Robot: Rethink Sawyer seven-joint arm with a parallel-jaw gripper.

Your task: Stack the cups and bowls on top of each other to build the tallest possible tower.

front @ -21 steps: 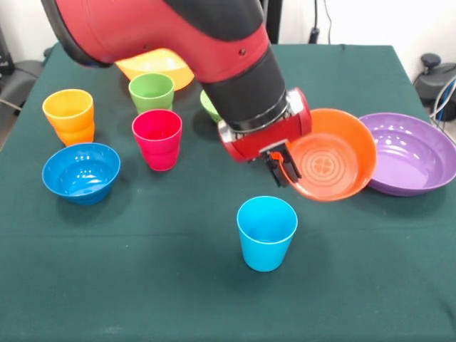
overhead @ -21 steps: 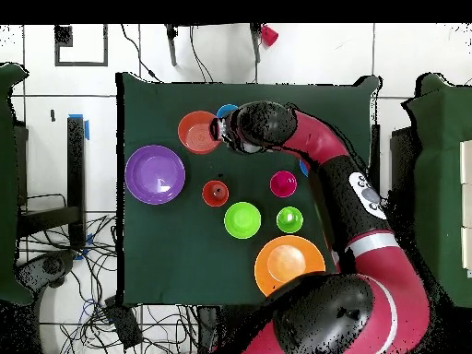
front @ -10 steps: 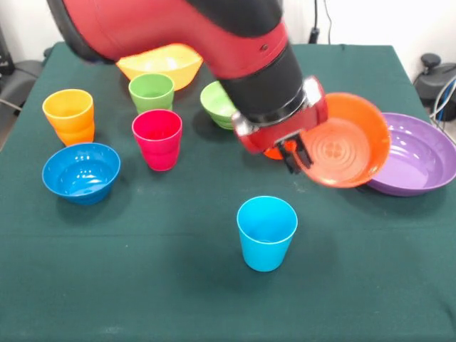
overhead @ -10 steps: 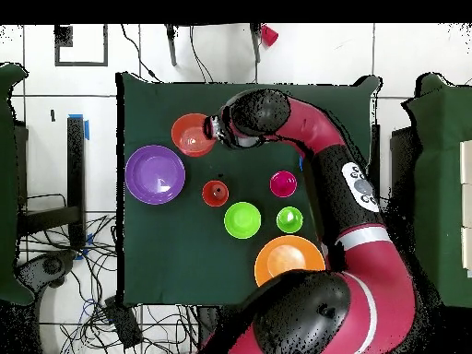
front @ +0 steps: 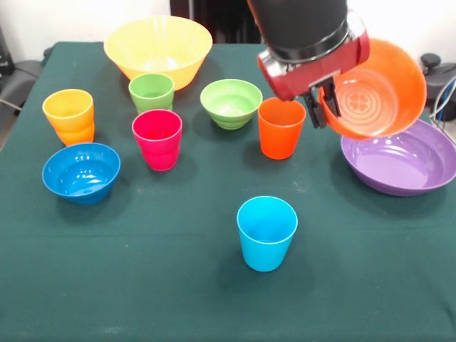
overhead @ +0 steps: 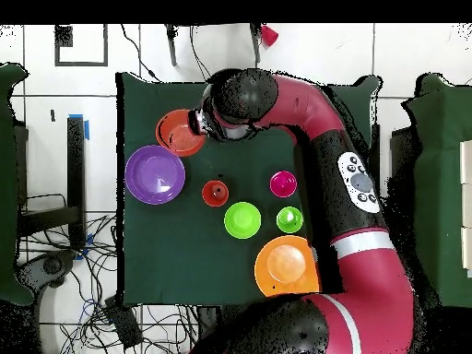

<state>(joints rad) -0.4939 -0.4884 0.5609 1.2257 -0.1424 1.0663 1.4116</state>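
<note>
My gripper [front: 322,109] is shut on the near rim of the orange bowl [front: 376,91], which hangs tilted in the air over the near left edge of the wide purple bowl [front: 399,167]. From overhead the orange bowl [overhead: 178,132] sits at the edge of the purple bowl [overhead: 154,173], with the gripper [overhead: 199,127] at its rim. On the cloth stand the light blue cup [front: 266,231], orange cup [front: 281,127], magenta cup [front: 157,139], green cup [front: 151,92] and yellow-orange cup [front: 69,115]. The yellow bowl [front: 158,50], light green bowl [front: 231,103] and blue bowl [front: 80,171] rest singly.
The green-covered table [front: 142,271] reaches its front edge below the light blue cup. Cables and chairs lie around the table in the overhead view. The red arm [overhead: 323,138] crosses the table's right side there and hides the blue bowl and the light blue cup.
The arm has risen and moved slightly to the right, carrying the orange bowl up off the cloth to above the purple bowl. The light green bowl and orange cup are now uncovered.
</note>
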